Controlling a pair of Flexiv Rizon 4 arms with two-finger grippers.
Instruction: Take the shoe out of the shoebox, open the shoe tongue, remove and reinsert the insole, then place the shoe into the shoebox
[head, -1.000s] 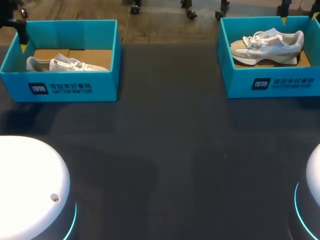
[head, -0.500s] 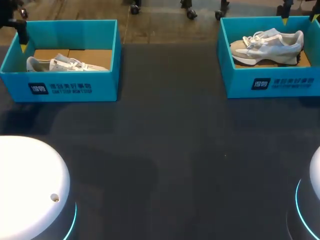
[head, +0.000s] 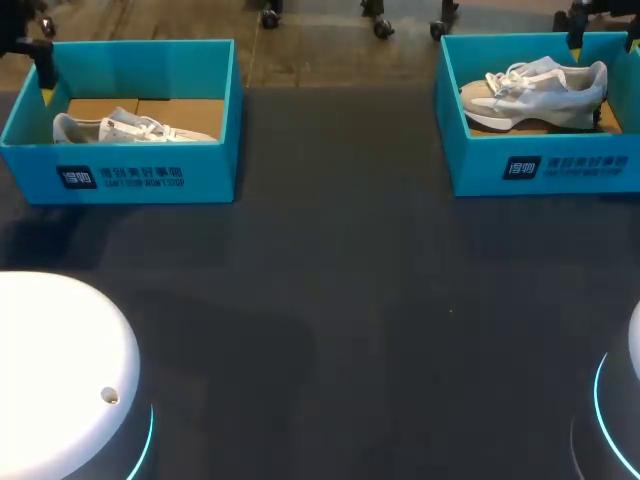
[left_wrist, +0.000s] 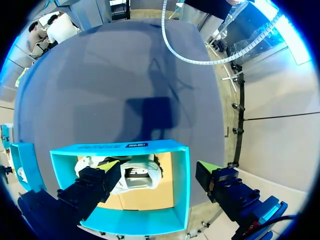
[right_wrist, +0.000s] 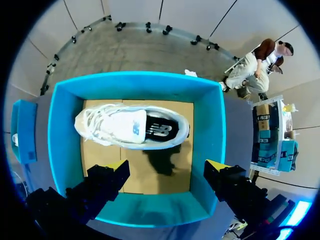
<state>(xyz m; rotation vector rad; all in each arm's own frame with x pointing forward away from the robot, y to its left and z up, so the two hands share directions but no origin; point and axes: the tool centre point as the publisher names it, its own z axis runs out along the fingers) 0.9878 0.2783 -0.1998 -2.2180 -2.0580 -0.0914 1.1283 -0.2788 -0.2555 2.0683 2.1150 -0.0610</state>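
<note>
The left claw hung spread wide and empty above the left box, with the left shoe lying inside. The right claw, equally spread and empty, hung above the right box, which held the right shoe.

middle: table is lying open between left shoebox and right shoebox | right: walls are ringing the shoe, bare cardboard is showing beside it under right gripper | left: a box wall is standing between the spread fingers of left gripper
</note>
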